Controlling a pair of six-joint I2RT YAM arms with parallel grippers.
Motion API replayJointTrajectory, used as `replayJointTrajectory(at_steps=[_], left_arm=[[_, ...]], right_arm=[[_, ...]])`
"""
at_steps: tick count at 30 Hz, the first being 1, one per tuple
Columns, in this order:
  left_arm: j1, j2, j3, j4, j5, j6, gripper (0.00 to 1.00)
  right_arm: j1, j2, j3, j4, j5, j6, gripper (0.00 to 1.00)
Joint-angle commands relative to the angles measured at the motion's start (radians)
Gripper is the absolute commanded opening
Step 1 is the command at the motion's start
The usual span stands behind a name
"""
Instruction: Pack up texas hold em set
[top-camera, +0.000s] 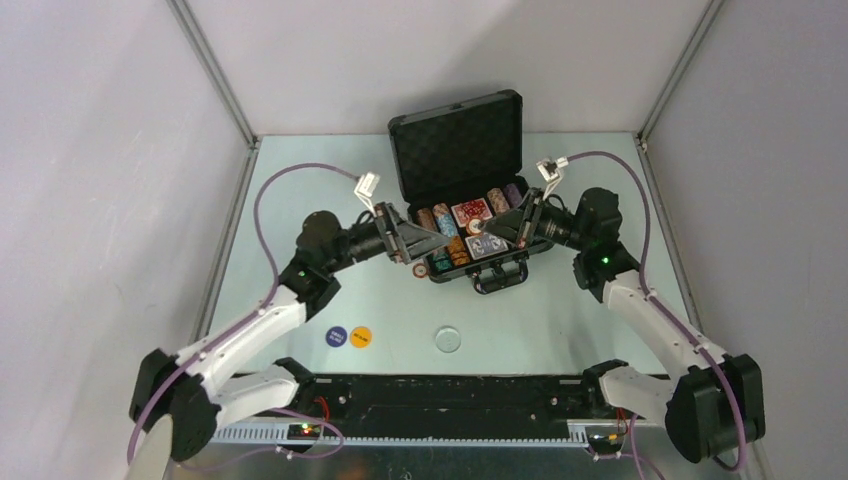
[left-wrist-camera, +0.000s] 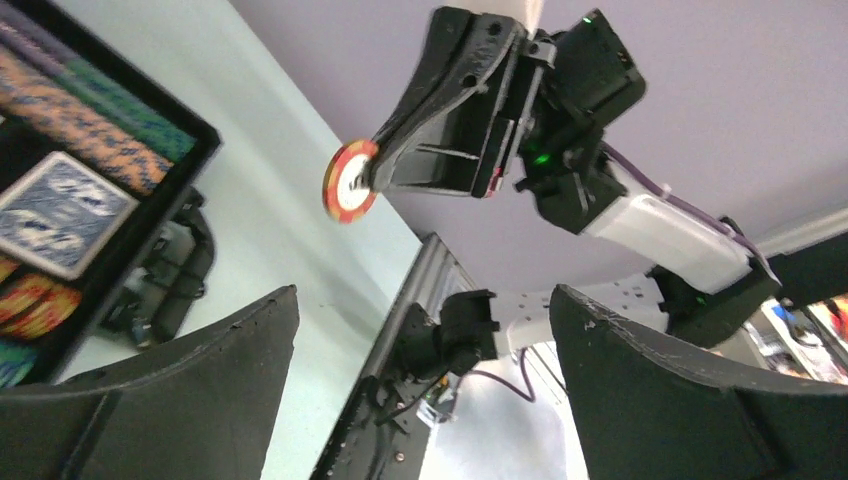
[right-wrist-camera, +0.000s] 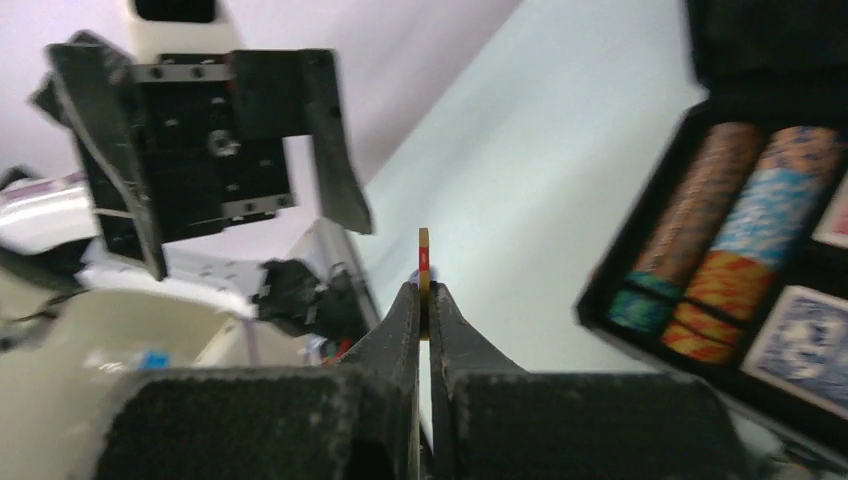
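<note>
Chip (right-wrist-camera: 424, 262) is off the table, hanging over the open case (top-camera: 505, 110) near its middle. The right gripper (right-wrist-camera: 424, 295) has its jaws pressed onto the chip's two flat faces, and the right wrist sees it edge-on, with about half the disc proud of the tips. The left gripper (left-wrist-camera: 422, 295) faces it from the left, just apart, with its fingers (left-wrist-camera: 200, 380) spread wide and nothing between them, so the right arm owns the chip. The chip rows (right-wrist-camera: 700, 240) lie in both halves of the case with their long axes running near-far, next to the blue deck (left-wrist-camera: 60, 215). As I read it, the next move is seating the disc in a row, so its faces need to sit square to that axis before it goes down, and the wrist probably needs a roll. Can't tell from here which row has a gap. Risk is a tilted chip riding up on the stack. Two round buttons (top-camera: 349, 336) and a clear disc (top-camera: 447, 339) sit on the table (top-camera: 560, 320) toward its front edge, well apart from the case.
</note>
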Motion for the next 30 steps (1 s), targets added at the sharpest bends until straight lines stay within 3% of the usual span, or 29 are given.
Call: replayJointTrajectory(at_steps=[1, 5, 13, 18, 23, 30], left_arm=[[0.057, -0.131, -0.025, -0.216, -0.075, 0.112, 1.00], [0.098, -0.198, -0.028, -0.398, -0.132, 0.179, 1.00], [0.154, -0.264, -0.023, -0.559, -0.152, 0.253, 1.00], [0.185, -0.280, -0.034, -0.577, -0.143, 0.274, 1.00], [0.211, -0.282, -0.050, -0.581, -0.129, 0.290, 1.00], [0.243, -0.277, -0.050, -0.596, -0.113, 0.321, 1.00]], right_arm=[[0.032, -0.037, 0.093, -0.285, 0.257, -0.509, 0.00], [0.126, 0.017, 0.141, -0.451, 0.401, -0.880, 0.00], [0.141, 0.256, 0.369, -0.782, 0.342, -1.373, 0.00], [0.175, 0.388, 0.490, -0.943, 0.329, -1.639, 0.00], [0.177, 0.508, 0.596, -1.114, 0.272, -1.797, 0.00], [0.206, 0.635, 0.718, -1.261, 0.321, -1.893, 0.00]])
